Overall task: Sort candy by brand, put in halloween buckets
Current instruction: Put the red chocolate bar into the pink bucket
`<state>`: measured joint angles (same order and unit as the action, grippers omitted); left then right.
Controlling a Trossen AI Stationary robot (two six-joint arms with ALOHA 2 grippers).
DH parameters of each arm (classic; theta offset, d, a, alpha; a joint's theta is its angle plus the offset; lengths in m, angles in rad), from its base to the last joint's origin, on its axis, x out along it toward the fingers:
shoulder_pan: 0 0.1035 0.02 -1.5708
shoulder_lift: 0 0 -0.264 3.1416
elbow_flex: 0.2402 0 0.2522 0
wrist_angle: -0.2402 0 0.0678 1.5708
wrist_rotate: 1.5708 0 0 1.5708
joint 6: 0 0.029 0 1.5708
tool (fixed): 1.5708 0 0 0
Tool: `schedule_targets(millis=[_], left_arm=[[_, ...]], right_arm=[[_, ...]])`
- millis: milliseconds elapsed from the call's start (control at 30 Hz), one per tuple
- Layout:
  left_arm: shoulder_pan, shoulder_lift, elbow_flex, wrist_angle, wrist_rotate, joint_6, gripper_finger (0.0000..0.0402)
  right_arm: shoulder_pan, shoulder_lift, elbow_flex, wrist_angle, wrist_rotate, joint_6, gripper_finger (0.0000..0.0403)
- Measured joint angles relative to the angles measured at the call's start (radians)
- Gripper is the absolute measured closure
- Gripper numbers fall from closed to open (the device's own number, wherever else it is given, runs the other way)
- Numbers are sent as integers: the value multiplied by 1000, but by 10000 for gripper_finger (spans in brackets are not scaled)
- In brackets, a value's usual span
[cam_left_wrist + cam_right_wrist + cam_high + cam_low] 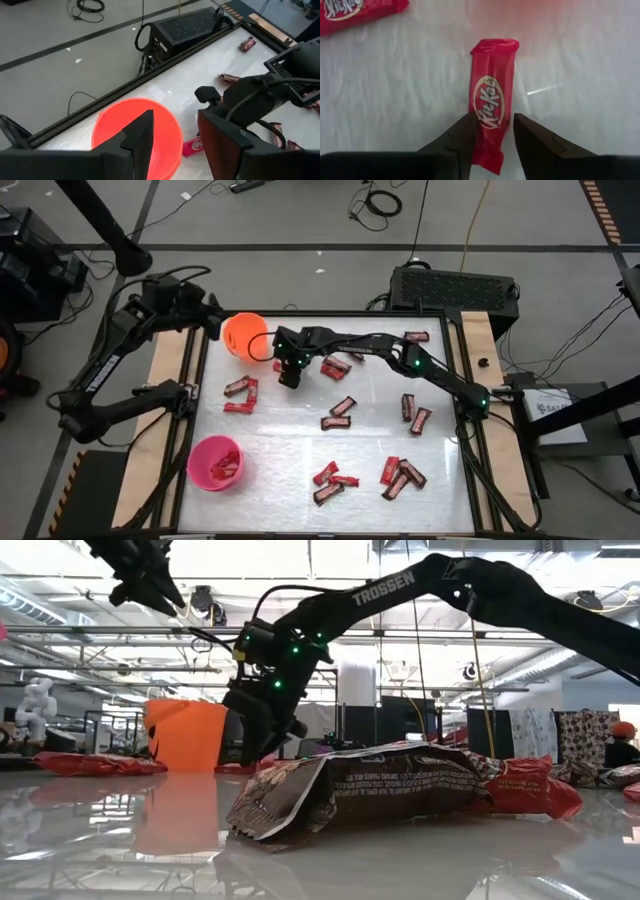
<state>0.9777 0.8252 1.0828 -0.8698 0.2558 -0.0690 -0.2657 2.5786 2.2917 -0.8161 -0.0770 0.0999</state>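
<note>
1. Right gripper (491, 131) points down at the white tabletop (290, 450); its fingers are narrowly parted, one on each side of a red flat wrapped Kit Kat bar (490, 102). They are still closing and don't yet press the wrapper's sides.
2. That bar runs lengthways away from the fingertips, its far end nearest the orange round plastic bucket (244, 336).
3. A second red Kit Kat bar (355, 14) lies well off to one side of the right fingers, apart from the first.
4. Left gripper (172, 137) hovers above the orange bucket's rim, fingers open, nothing between them.
5. The right arm's dark wrist (260, 97) sits just beside the left fingers, crowding that side.
6. The black table frame rail (150, 85) runs just past the orange bucket, so little room there.
7. Loose red and dark brown wrapped bars (340, 412) scatter mid-table; bare table between clusters.
8. Pink round plastic bucket (216, 463), with some bars inside, stands well apart from both grippers at the near-left edge.
</note>
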Motion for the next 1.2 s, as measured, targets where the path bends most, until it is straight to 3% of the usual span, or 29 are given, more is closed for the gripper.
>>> schedule_targets(millis=[100,233,433,767,967,1067,1200], left_arm=[[-5,-1,0,-1,-3,5,243],[-14,-1,0,-2,-2,25,243],[-37,-5,0,-9,-2,64,243],[-64,-9,0,-30,1,117,243],[-64,-17,0,-86,2,139,242],[-64,-31,0,-106,6,158,242],[-64,-49,0,-120,21,160,242]], right_arm=[[4,0,1,-20,-2,18,311],[7,-2,2,-45,-16,21,383],[14,-42,-4,-76,-91,118,401],[127,-206,0,52,-220,105,402],[191,-204,0,39,-8,177,402],[177,-174,-3,20,2,228,390],[148,-152,-1,-58,0,306,342]])
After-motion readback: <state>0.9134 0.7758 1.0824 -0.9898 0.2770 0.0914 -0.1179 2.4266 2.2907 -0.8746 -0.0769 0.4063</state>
